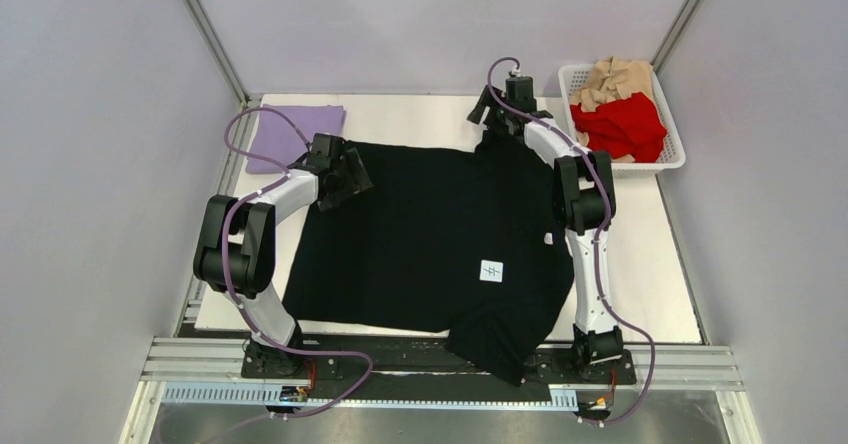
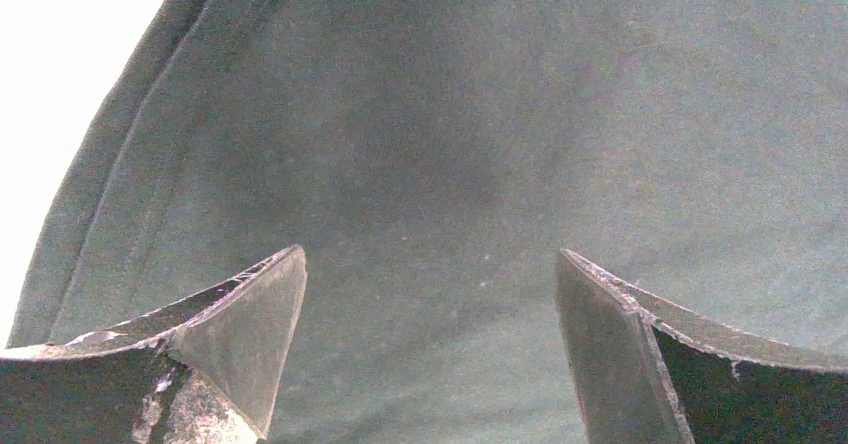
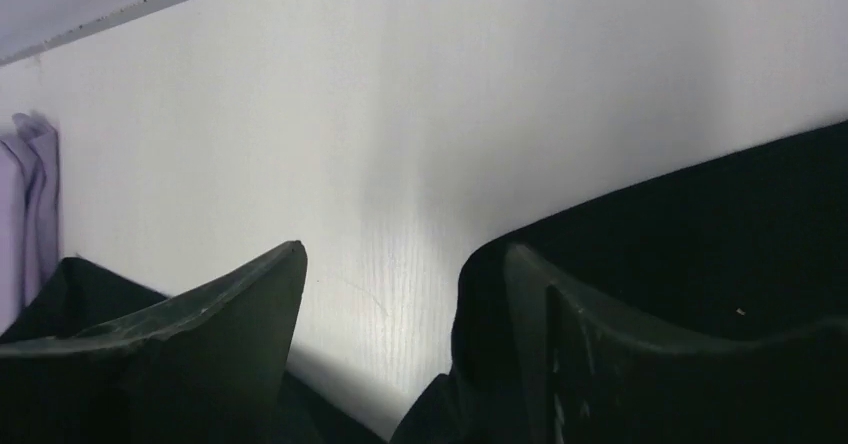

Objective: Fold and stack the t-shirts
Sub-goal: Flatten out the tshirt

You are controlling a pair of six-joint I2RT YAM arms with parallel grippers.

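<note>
Setting: a white worktop (image 1: 640, 264) boxed in by pale grey walls.
Black t-shirt (image 1: 420, 244): spread across mid-worktop with its white tag (image 1: 491, 270) facing up. One near part droops over the near edge.
Other tees: the lavender one (image 1: 298, 129) lies folded at the far left corner. The red (image 1: 625, 124) and tan (image 1: 612, 82) ones are heaped in the basket (image 1: 645, 168) at far right.
Left claw (image 2: 430, 264): fingers wide apart and empty, over the black tee's far left corner.
Right claw (image 3: 400, 254): fingers apart and empty, at the far right corner, with the cloth edge beside one finger.
Step in hand: probably pinching both far corners for the first fold.
Doing it well: take only the top layer close to the hem, close both claws together, and lift evenly so the cloth stays taut.
Hard to make out: whether either claw touches the cloth, where the collar lies, and how much cloth hangs past the near edge.
</note>
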